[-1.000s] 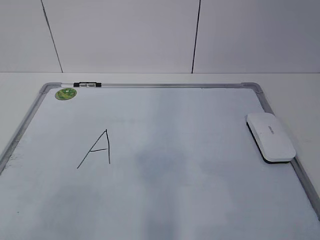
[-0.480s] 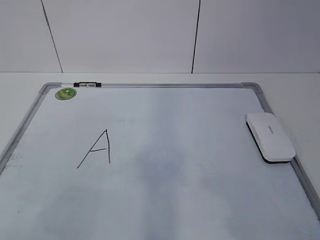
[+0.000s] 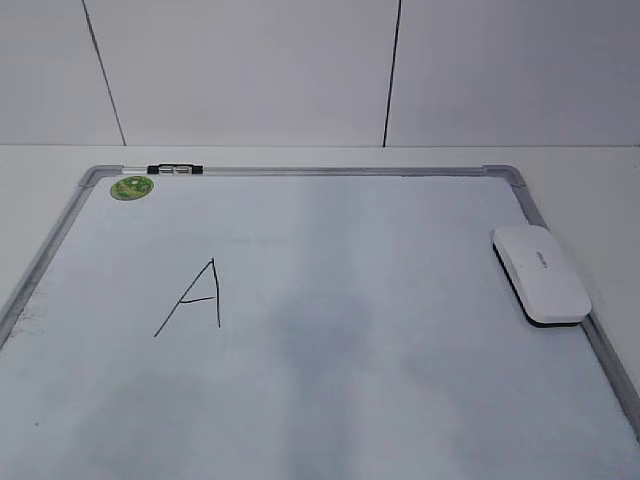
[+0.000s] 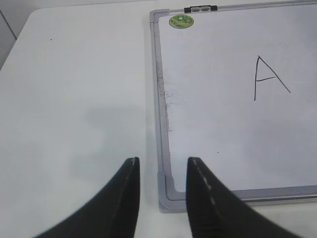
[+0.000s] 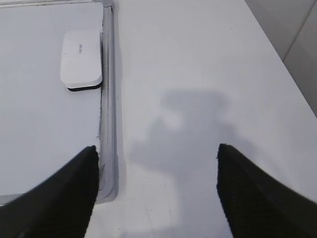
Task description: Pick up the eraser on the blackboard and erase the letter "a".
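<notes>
The white eraser (image 3: 541, 273) lies flat, dark felt down, at the right edge of the blackboard (image 3: 400, 300). It also shows in the right wrist view (image 5: 81, 60). No lowercase cursive "a" shows on the board; the only writing is an angular capital "A" (image 3: 195, 298), also in the left wrist view (image 4: 267, 77). My left gripper (image 4: 162, 161) is open and empty over the board's near left corner. My right gripper (image 5: 156, 147) is wide open and empty over the table beside the board's near right corner, well short of the eraser. Neither gripper shows in the exterior view.
A small black-and-white marker (image 3: 173, 170) rests on the board's far frame, next to a round green sticker (image 3: 132, 187). White table (image 5: 208, 74) surrounds the board on both sides. A white panelled wall stands behind.
</notes>
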